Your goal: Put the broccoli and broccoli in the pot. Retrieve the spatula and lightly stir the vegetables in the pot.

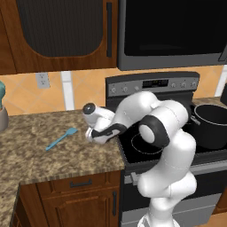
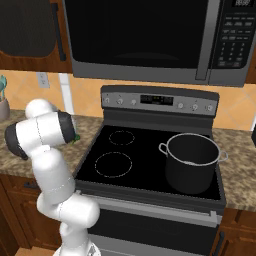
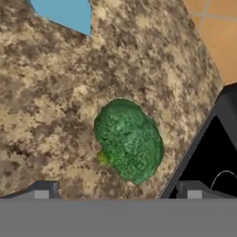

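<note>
1. Left base view: the light-blue spatula (image 1: 61, 138) lies untouched on the granite counter (image 1: 40, 155), well back from the counter's front edge and left of the arm. The arm bends down over the counter's right end, just beside the stove (image 1: 146, 146), and its hand hides whatever sits under it. The dark pot (image 1: 213, 126) stands on the stove's right side; its inside is not visible from here. Retrieving the spatula and stirring are, I judge, both still to come.

2. Right base view: the pot (image 2: 192, 162) sits on the cooktop's front right, and what shows of its inside looks empty, with no green in it. A sliver of green peeks out beside the arm's elbow at the counter's right end, too small to name with certainty. So no broccoli appears to be in the pot yet.

3. Hand view: one broccoli floret (image 3: 128, 140) lies on the counter close to the stove's left edge, apart from the spatula blade (image 3: 67, 14). The gripper (image 3: 118, 194) hovers over it with jaws spread wide, holding nothing; the floret lies between the two fingertips (image 3: 44, 190) and ahead of them. The task seems at its first pick.
</note>
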Tool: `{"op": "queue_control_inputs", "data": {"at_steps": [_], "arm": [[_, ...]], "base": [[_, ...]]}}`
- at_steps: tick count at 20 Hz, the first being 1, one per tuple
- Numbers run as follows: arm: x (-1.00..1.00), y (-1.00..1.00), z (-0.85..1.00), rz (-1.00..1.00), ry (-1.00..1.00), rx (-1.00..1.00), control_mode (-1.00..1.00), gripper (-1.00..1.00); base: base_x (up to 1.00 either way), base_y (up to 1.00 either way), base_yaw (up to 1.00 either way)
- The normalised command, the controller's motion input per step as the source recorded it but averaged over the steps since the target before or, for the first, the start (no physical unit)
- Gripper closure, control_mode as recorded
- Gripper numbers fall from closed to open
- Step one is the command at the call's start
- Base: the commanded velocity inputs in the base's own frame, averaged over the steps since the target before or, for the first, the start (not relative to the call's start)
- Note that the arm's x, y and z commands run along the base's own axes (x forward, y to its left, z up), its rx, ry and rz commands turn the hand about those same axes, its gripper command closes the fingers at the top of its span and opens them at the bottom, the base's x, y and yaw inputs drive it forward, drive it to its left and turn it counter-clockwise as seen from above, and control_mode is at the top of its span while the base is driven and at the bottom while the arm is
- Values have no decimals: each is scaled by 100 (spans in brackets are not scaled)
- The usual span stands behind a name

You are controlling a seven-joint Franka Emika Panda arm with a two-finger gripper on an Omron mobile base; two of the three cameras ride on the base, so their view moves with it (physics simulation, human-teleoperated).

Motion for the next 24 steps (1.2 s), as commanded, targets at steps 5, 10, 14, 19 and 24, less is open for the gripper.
{"op": "queue_control_inputs", "data": {"at_steps": [5, 10, 14, 19, 24], "arm": [[51, 4, -21, 2, 3, -2, -100, -100], [38, 1, -25, 0, 7, -1, -100, -100], [10, 0, -27, 0, 11, 0, -100, 100], [-3, -8, -7, 0, 4, 0, -100, 100], [-70, -24, 9, 0, -10, 0, -100, 100]], "base": [[0, 0, 0], [0, 0, 0], [0, 0, 0], [0, 0, 0], [0, 0, 0]]}}
